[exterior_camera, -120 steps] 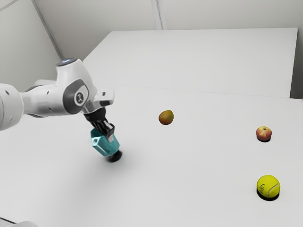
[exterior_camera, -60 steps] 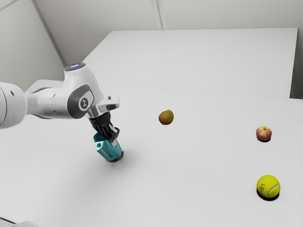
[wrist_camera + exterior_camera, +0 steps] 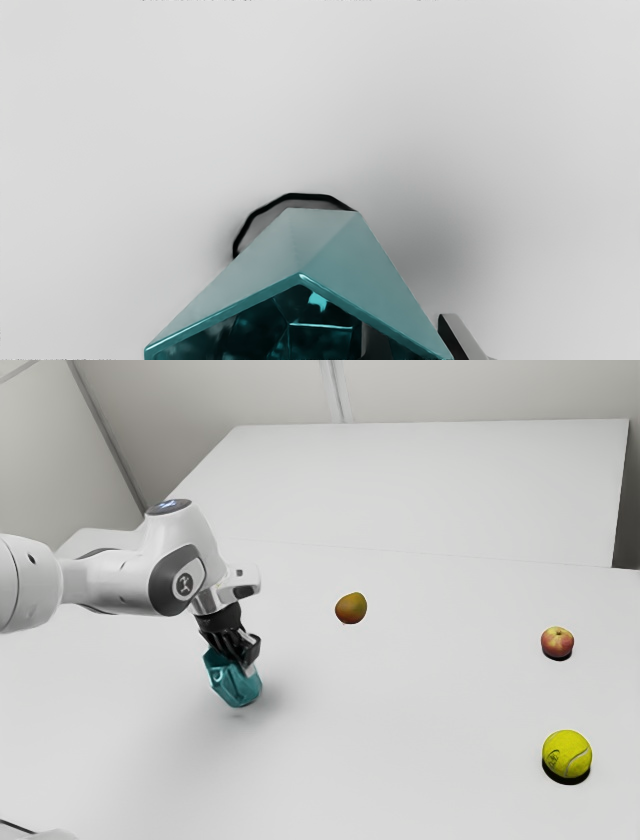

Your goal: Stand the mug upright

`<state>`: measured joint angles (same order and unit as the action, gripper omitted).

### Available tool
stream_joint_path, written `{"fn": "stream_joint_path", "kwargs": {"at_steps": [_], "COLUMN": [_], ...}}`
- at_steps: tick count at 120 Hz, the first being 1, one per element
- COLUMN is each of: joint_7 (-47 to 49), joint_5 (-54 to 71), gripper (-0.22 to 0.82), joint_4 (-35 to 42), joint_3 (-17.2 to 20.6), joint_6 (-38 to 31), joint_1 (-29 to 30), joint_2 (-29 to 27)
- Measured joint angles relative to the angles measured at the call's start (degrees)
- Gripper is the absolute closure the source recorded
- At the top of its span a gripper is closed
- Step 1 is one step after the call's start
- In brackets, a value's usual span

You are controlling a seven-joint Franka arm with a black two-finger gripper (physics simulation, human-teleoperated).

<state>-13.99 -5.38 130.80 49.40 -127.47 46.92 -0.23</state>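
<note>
One tilted mug (image 3: 236,688), apparently clamped between jaws

Bright, even, near-colourless light in exterior view; white table (image 3: 400,770) pale throughout. Small black shadows hug undersides of apple (image 3: 557,641) and tennis ball (image 3: 567,753). Wrist view: broad, soft-edged grey shadow beside mug (image 3: 295,240); turquoise glints in its dark interior; black specks along 2 frame edges.

My smooth white arm (image 3: 112,582) has rounded segments with thin dark seams. Above my black, ridged two-finger gripper (image 3: 249,666) sit a dark grey joint cover (image 3: 184,586) with a pale marking and a dark round cap (image 3: 168,506) marked pale blue. My fingertips (image 3: 250,669) show light grey.
</note>
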Motion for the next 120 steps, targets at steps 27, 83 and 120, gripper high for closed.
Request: {"fn": "stream_joint_path", "kwargs": {"at_steps": [27,83,120], "joint_7": [0.77,1.6,3.84], "joint_5": [-0.26,-1.04,0.47], "gripper": [0.4,0.07,0.02], "joint_4": [-0.06,-14.96,-31.16], "joint_3": [0.72,1.0,-29.15], "joint_6": [0.02,12.61,25.57], "joint_1": [0.51,0.23,-31.69], "joint_2": [-3.91,-7.94,-4.0]}}
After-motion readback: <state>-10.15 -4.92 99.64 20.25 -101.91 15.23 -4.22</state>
